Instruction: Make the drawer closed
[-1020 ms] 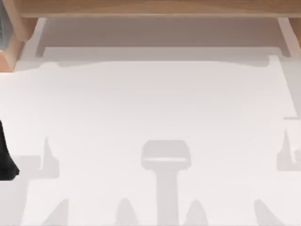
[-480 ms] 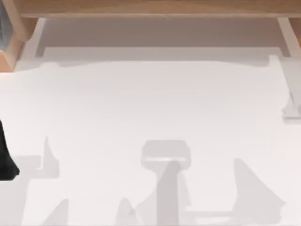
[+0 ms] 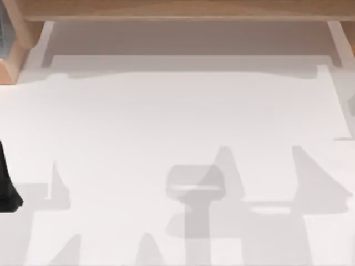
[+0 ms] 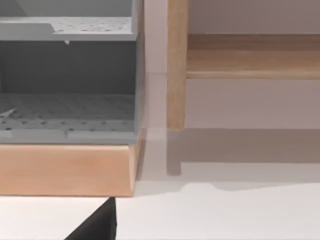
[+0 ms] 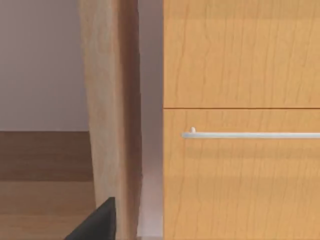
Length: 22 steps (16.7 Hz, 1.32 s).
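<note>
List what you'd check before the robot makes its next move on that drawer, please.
1. Drawer front ahead of the right tool, in the right wrist view: ok.
2. Handle in sight, with nothing in front of it: ok.
3. Whether the drawer is open or already shut: cannot tell; its front appears level with the panel above, but depth is hard to judge head-on.
4. Room between the right tool and the wooden post beside the drawer: cannot tell.
5. Left arm parked at the table's left edge, out of the way: ok.
</note>
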Each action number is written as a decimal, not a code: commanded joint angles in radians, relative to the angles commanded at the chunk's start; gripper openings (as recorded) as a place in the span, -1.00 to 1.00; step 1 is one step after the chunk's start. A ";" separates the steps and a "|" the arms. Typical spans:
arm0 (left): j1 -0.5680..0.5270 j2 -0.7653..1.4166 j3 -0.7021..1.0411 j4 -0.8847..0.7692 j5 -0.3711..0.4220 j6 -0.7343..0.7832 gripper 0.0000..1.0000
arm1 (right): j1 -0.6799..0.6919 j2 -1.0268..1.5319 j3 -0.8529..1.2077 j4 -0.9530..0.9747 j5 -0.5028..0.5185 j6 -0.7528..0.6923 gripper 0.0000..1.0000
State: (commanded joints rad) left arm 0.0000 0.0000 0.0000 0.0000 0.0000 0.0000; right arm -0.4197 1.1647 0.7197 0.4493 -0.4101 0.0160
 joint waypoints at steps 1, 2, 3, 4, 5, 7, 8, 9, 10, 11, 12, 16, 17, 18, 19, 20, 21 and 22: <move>0.000 0.000 0.000 0.000 0.000 0.000 1.00 | -0.002 0.003 0.003 0.002 -0.002 0.000 1.00; 0.000 0.000 0.000 0.000 0.000 0.000 1.00 | -0.002 0.003 0.003 0.002 -0.002 0.000 1.00; 0.000 0.000 0.000 0.000 0.000 0.000 1.00 | -0.002 0.003 0.003 0.002 -0.002 0.000 1.00; 0.000 0.000 0.000 0.000 0.000 0.000 1.00 | 0.002 -0.001 -0.001 0.000 0.000 0.000 1.00; 0.000 0.000 0.000 0.000 0.000 0.000 1.00 | 0.002 -0.001 -0.001 0.000 0.000 0.000 1.00; 0.000 0.000 0.000 0.000 0.000 0.000 1.00 | -0.008 0.005 -0.006 0.028 -0.006 -0.031 1.00; 0.000 0.000 0.000 0.000 0.000 0.000 1.00 | -0.020 0.013 -0.012 0.054 -0.011 -0.061 1.00; 0.000 0.000 0.000 0.000 0.000 0.000 1.00 | -0.034 0.026 -0.021 0.087 -0.018 -0.100 1.00; 0.000 0.000 0.000 0.000 0.000 0.000 1.00 | -0.052 0.043 -0.034 0.125 -0.026 -0.146 1.00; 0.000 0.000 0.000 0.000 0.000 0.000 1.00 | -0.073 0.065 -0.048 0.167 -0.035 -0.198 1.00; 0.000 0.000 0.000 0.000 0.000 0.000 1.00 | -0.095 0.091 -0.066 0.214 -0.045 -0.256 1.00; 0.000 0.000 0.000 0.000 0.000 0.000 1.00 | -0.193 0.232 -0.149 0.426 -0.090 -0.526 1.00; 0.000 0.000 0.000 0.000 0.000 0.000 1.00 | -0.217 0.274 -0.171 0.482 -0.102 -0.599 1.00; 0.000 0.000 0.000 0.000 0.000 0.000 1.00 | -0.240 0.317 -0.191 0.538 -0.116 -0.673 1.00; 0.000 0.000 0.000 0.000 0.000 0.000 1.00 | -0.261 0.361 -0.211 0.594 -0.130 -0.747 1.00; 0.000 0.000 0.000 0.000 0.000 0.000 1.00 | -0.279 0.406 -0.229 0.650 -0.145 -0.822 1.00; 0.000 0.000 0.000 0.000 0.000 0.000 1.00 | -0.296 0.450 -0.244 0.705 -0.160 -0.897 1.00; 0.000 0.000 0.000 0.000 0.000 0.000 1.00 | -0.310 0.495 -0.257 0.758 -0.176 -0.970 1.00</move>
State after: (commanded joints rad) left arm 0.0000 0.0000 0.0000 0.0000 0.0000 0.0000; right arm -0.7300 1.6597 0.4628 1.2075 -0.5858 -0.9541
